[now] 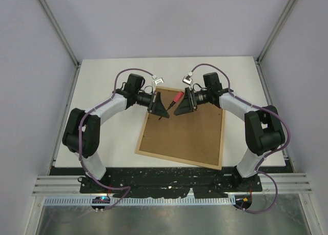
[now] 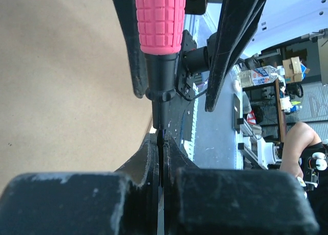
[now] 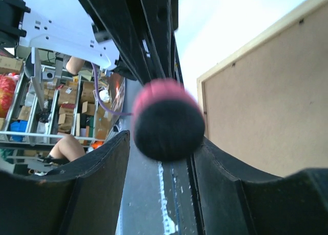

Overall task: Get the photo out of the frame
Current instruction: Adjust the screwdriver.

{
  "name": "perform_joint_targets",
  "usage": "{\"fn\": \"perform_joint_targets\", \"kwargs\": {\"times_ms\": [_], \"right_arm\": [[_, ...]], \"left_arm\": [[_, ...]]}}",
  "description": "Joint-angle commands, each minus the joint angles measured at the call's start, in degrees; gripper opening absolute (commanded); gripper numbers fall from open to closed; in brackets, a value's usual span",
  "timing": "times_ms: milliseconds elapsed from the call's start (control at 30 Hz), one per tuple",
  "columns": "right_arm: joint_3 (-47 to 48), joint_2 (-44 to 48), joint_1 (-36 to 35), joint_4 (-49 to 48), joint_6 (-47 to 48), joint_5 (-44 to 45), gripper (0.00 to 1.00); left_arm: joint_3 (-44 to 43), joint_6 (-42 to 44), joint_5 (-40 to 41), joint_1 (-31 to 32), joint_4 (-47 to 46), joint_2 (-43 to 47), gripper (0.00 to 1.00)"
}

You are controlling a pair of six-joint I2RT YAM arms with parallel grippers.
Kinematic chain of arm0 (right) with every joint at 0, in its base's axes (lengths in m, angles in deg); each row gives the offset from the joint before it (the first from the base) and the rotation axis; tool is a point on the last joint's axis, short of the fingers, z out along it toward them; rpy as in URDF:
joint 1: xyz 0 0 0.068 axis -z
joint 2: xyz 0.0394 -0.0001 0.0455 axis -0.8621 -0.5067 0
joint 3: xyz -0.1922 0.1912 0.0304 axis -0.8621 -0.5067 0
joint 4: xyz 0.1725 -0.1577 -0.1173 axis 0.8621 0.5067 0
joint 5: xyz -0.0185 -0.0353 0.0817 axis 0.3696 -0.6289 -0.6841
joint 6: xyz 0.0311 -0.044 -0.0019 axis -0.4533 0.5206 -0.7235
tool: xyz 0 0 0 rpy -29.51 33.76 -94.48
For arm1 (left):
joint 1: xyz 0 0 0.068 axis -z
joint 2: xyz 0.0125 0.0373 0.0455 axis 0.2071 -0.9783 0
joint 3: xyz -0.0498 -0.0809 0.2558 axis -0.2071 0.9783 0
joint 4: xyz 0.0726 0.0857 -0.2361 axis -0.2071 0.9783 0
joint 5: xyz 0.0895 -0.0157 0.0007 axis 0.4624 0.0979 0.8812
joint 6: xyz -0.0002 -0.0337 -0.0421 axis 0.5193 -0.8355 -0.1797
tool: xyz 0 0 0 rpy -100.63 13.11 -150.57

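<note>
So, white table [image 1: 102, 86] takes up most of the top view. The frame [image 1: 189, 135] lies flat on it, centre-right and skewed to the table edges, w/ its brown fibreboard back facing up and pale wood strips round the edge. The photo can't be seen from any view, as only the back side shows. Both arms reach in from the near edge and meet over the frame's far corner, L arm [image 1: 110, 109] from the left and R arm [image 1: 236, 104] from the right, grippers facing each other.

L gripper [image 2: 160, 142]: fingers pressed together, clamped on the thin dark shaft of the screwdriver [image 2: 160, 19], pink ribbed handle pointing away toward the other arm.

R gripper [image 3: 164, 142]: fingers spread apart, one on each side of the handle's butt end, w/ a gap visible both sides, so gripping nothing. In the R wrist view the handle end is blurred and sits between the two fingers.
</note>
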Motion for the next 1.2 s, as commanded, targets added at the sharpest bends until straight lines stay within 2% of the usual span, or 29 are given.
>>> {"fn": "perform_joint_targets", "kwargs": {"times_ms": [0, 167, 300, 400, 533, 633, 667, 733, 767, 833, 967, 1000, 1033, 1067, 1167], "right_arm": [[-0.02, 2.32, -0.31, -18.32, -11.79, 1.48, 0.58], [0.33, 0.92, -0.39, -25.89, -17.96, 1.04, 0.56], [1.47, 0.48, -0.48, -25.19, -17.34, 0.96, 0.50], [2.08, 0.30, -1.09, -23.44, -15.51, 0.60, 0.41], [3.40, 0.30, -1.89, -17.29, -10.41, -0.71, 0.42], [3.06, 0.56, -2.33, -16.58, -10.05, -1.94, 0.40], [3.06, 0.56, -2.50, -16.40, -10.05, -2.73, 0.38], [3.66, 0.57, -3.29, -13.70, -8.48, -3.35, 0.21], [4.11, 0.56, -3.47, -11.59, -7.07, -3.35, 0.08], [5.34, 0.74, -4.08, -7.27, -3.38, -2.83, 0.08], [4.82, 2.14, -3.91, -6.82, -0.74, -0.28, 0.08], [4.64, 2.67, -4.00, -7.08, -0.73, 0.68, 0.08], [3.94, 3.02, -3.74, -7.78, -0.73, 1.13, 0.08], [3.33, 3.29, -3.56, -9.53, -0.99, 2.44, 0.08], [-1.41, 4.87, -1.81, -17.70, -4.84, 5.61, 0.08]], "left_arm": [[-1.85, -2.70, -0.90, 1.72, -4.96, 1.11, 0.00], [-1.67, -3.23, -1.52, 2.42, -4.79, 0.85, 0.00], [-1.32, -3.23, -1.61, 2.51, -4.79, 1.28, 0.00], [-1.58, -3.23, -1.34, 2.51, -4.88, 1.11, 0.00], [-1.67, -3.58, -0.64, 2.34, -5.31, 1.20, 0.00], [-1.93, -4.11, -0.73, 2.51, -5.84, 1.11, 0.00], [-1.93, -4.11, -0.64, 2.51, -6.02, 0.93, 0.00], [-2.02, -4.28, -0.46, 2.42, -6.11, 1.02, 0.00], [-2.02, -4.28, -0.38, 2.42, -6.11, 1.02, 0.00], [-1.93, -4.28, -0.29, 2.51, -6.11, 1.11, 0.00], [-2.11, -2.27, 0.85, 2.07, -4.01, 1.72, 0.01], [-2.37, -2.00, 1.20, 1.64, -3.13, 1.81, 0.10], [-2.63, -1.56, 1.47, 0.93, -2.25, 2.16, 0.27], [-2.81, -1.12, 1.91, -0.20, -1.28, 2.42, 0.39], [-2.90, 1.94, 4.62, -4.33, 2.40, 3.92, 0.66]]}}
